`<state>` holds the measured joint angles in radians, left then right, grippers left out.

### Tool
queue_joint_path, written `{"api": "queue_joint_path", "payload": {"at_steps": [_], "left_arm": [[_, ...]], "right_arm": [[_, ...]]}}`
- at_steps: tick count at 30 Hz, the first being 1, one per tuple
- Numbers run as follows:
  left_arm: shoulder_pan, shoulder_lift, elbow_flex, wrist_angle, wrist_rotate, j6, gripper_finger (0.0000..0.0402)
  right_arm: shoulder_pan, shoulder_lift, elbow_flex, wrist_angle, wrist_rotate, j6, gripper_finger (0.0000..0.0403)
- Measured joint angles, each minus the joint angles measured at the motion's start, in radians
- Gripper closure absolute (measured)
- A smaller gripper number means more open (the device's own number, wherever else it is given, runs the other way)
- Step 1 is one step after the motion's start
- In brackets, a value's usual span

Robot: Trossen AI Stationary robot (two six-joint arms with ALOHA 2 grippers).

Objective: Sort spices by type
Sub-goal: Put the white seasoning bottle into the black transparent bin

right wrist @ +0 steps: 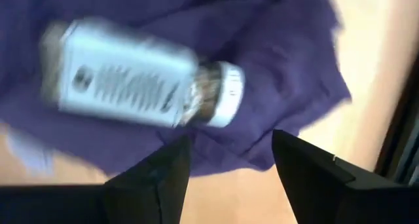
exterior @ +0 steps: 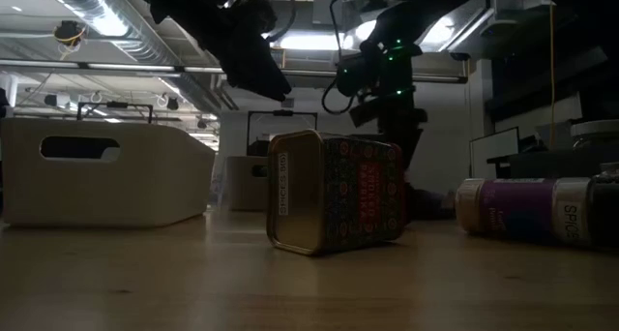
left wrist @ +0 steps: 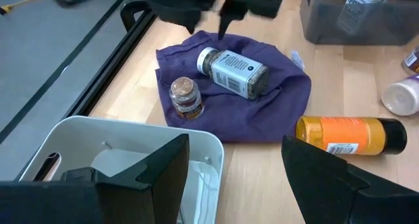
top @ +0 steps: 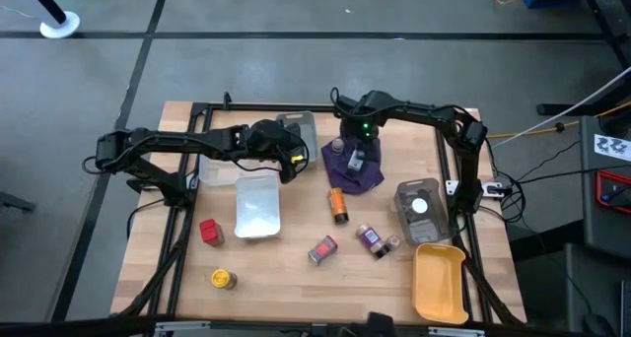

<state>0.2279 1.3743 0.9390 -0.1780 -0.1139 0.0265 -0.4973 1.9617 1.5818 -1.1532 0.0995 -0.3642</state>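
1. Your right gripper (top: 357,152) hangs over the purple cloth (top: 370,174) at the back middle of the surface (top: 296,268). Its fingers (right wrist: 154,171) stand apart with nothing between them, so it is open.
2. Just under it, a white-labelled jar (left wrist: 232,71) lies on its side on the cloth. A small brown jar (left wrist: 186,97) stands upright beside it, also on the cloth.
3. Your left gripper (top: 293,152) is above the far end of the white tray (top: 257,207), near the cloth. Its fingers (left wrist: 160,168) are apart and empty.
4. An orange bottle (top: 338,204) lies on the wood just in front of the cloth.
5. A patterned tin (top: 322,249) lies on its side near the front middle. A purple-labelled jar (top: 372,239) lies to its right.
6. A red tin (top: 210,231) sits left of the white tray, and a yellow jar (top: 223,277) is in front of it.
7. One jar with a white cap (top: 421,206) is inside the grey tray (top: 405,194). The yellow tray (top: 439,283) is at the front right.
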Motion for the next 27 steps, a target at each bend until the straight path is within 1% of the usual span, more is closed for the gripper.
{"api": "queue_joint_path", "payload": {"at_steps": [3, 7, 10, 12, 19, 25, 27], "left_arm": [[0.0, 0.0, 0.0, 0.0, 0.0, 0.0, 0.0174], [0.0, 0.0, 0.0, 0.0, 0.0, 0.0, 0.0174], [0.0, 0.0, 0.0, 0.0, 0.0, 0.011, 0.0174], [0.0, 0.0, 0.0, 0.001, 0.0, 0.021, 0.0174], [0.0, 0.0, 0.0, 0.0, 0.0, 0.061, 0.0174], [0.0, 0.0, 0.0, 0.0, 0.0, 0.112, 0.0174], [0.0, 0.0, 0.0, 0.0, 0.0, 0.13, 0.0174]], "right_arm": [[0.0, 0.0, 0.0, -0.008, 0.035, 0.294, 0.0189], [0.0, 0.0, 0.0, -0.02, 0.039, 0.642, 0.0189], [0.0, 0.0, 0.0, -0.017, 0.037, 0.866, 0.0189], [0.0, 0.0, 0.0, -0.016, 0.014, 0.978, 0.0189], [0.0, 0.0, -0.001, -0.015, -0.109, 1.25, 0.0189], [0.0, 0.0, -0.001, 0.018, -0.109, 1.404, 0.0189], [0.0, 0.0, -0.001, 0.026, -0.09, 1.434, 0.0189]]}}
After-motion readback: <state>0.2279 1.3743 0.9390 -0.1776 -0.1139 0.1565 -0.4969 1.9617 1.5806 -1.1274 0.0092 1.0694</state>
